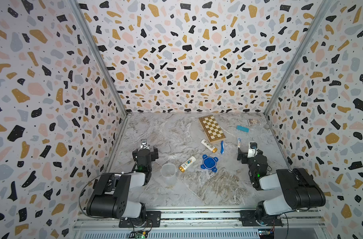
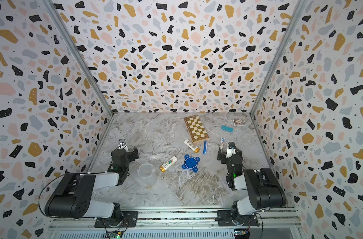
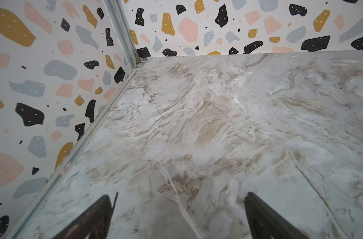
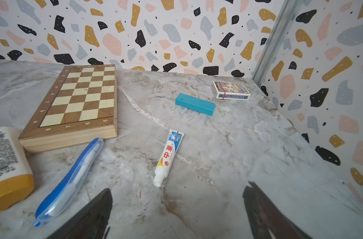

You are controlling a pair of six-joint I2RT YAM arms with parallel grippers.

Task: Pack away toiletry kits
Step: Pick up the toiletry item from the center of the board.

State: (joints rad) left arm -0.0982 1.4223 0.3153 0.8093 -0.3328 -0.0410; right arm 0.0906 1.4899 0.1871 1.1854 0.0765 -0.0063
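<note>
- In both top views, the left gripper (image 1: 145,152) and the right gripper (image 1: 249,153) hang over the marble table (image 1: 176,132).
- One white bottle (image 1: 187,164) lies between the clear tub (image 1: 168,170) and the blue lid (image 1: 209,163). The second bottle (image 1: 209,145) lies just beside the chessboard (image 1: 212,129).
- Left wrist view: the left gripper's jaws stand wide apart with nothing in them, over the table near a wall corner.
- Right wrist view: the right gripper's jaws stand wide apart and hold nothing. The toothpaste tube (image 4: 169,157) lies just ahead, with the blue toothbrush (image 4: 71,182) near it.
</note>
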